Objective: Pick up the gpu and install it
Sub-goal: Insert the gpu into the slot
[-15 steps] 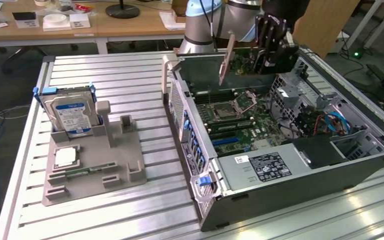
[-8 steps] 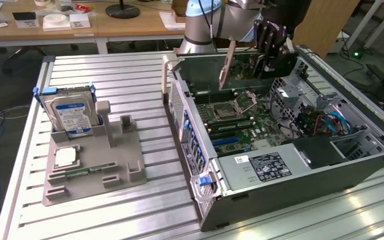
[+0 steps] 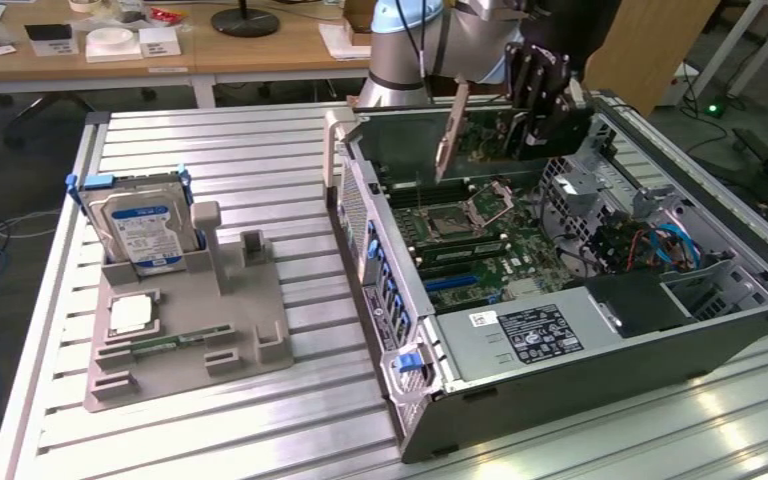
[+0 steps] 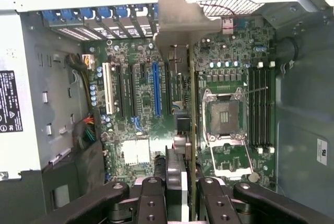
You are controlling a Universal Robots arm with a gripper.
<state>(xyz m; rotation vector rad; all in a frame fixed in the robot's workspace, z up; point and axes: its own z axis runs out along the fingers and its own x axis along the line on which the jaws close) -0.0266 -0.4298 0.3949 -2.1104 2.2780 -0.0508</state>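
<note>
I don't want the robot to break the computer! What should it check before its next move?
1. Gripper shut on the gpu: ok.
2. Gpu over the open computer case: ok.
3. Blue slot free of other cards: ok.
4. Gpu edge lined up with that slot: cannot tell.
5. Gpu seated in the motherboard: not ok, it hangs above.

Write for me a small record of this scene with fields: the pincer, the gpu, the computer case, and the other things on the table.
pincer: shut on the gpu
gpu: held on edge above the motherboard, not yet in a slot
computer case: open, lying on its side
hard drive: upright in the gray holder, at the exterior view's left
</note>
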